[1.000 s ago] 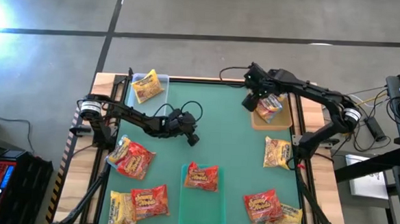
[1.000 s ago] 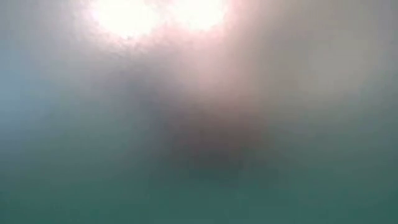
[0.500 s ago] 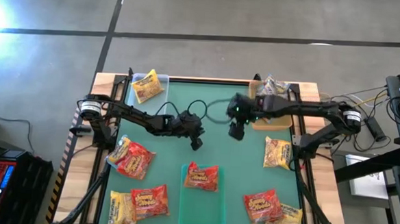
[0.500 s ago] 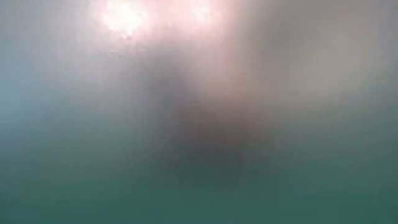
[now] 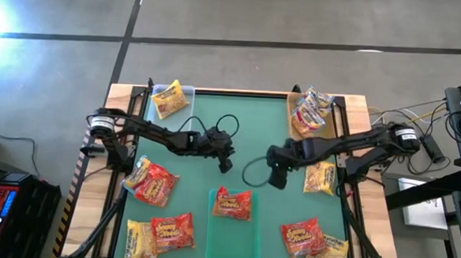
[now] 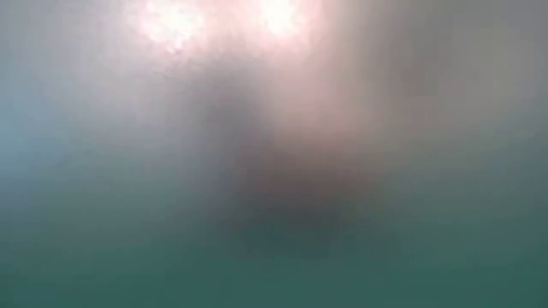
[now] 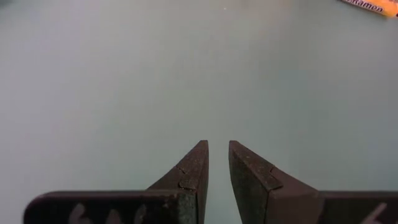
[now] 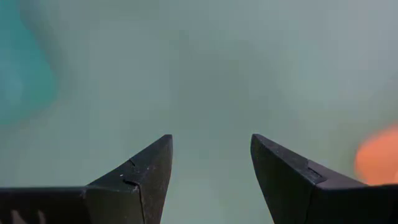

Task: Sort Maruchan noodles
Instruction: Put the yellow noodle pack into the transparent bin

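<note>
Several Maruchan noodle packets lie flat on the green mat. One yellow packet (image 5: pixel 169 100) sits in a clear tray, overlapping packets in a brown tray, one red packet (image 5: pixel 232 202) on a green tray. Others lie loose at the left (image 5: pixel 153 182), the right (image 5: pixel 320 177) and both near corners. My left gripper (image 5: pixel 225 165) (image 7: pixel 218 149) hovers over bare mat left of centre, shut but for a narrow slit, with nothing in it. My right gripper (image 5: pixel 277 179) (image 8: pixel 211 146) hangs open over bare mat right of centre, also with nothing in it.
The clear tray (image 5: pixel 187 89) stands at the far left corner, the brown tray (image 5: pixel 331 118) at the far right, and the green tray (image 5: pixel 244 244) at the near middle. A black cable loops beside each gripper. The low view is a blur.
My right gripper has swung from above the brown tray toward the table's middle and near edge and sunk a little. It has stayed open with nothing in it. The packets lie in the brown tray, uncovered now.
</note>
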Available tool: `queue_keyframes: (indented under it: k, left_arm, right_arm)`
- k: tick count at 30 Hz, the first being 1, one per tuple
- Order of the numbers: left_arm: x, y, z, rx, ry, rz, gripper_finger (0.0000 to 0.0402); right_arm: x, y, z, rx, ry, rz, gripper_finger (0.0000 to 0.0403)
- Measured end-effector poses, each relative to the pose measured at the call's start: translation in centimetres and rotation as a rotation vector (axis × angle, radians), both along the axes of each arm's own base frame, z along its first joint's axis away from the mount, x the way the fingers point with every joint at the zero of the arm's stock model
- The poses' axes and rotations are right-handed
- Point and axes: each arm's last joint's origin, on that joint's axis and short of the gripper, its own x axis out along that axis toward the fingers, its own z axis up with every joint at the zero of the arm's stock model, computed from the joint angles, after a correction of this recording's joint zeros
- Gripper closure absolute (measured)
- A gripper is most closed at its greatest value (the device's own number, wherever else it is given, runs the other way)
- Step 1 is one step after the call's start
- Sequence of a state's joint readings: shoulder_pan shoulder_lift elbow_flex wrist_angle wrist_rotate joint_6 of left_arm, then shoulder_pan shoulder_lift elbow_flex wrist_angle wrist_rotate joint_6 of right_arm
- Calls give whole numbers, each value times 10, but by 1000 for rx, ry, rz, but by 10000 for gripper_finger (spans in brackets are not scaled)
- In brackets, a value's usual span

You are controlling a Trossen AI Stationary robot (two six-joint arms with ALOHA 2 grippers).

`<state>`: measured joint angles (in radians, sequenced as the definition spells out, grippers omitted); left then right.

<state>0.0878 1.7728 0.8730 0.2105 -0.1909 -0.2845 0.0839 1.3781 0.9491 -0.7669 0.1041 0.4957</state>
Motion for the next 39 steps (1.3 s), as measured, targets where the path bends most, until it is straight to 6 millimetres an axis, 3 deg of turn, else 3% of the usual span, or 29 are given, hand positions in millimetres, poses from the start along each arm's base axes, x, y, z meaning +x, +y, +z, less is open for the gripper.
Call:
queue_keyframes:
  k: [7, 12, 17, 28, 39]
  left_arm:
    - [-1, -1, 1, 59, 19, -50, 355]
    - [0, 0, 2, 93, 16, -69, 355]
    - [0, 0, 2, 97, 18, -71, 355]
    - [0, 0, 2, 94, 17, -68, 355]
    - [1, 0, 2, 94, 7, -65, 355]
  right_arm:
    - [-37, 32, -9, 25, 246, -284, 197]
    - [-55, 46, -6, -15, 347, -365, 197]
    - [-73, 44, -4, -84, 485, -500, 197]
    - [-106, 33, -23, -130, 579, -537, 197]
    - [-100, 35, -25, -65, 525, -517, 197]
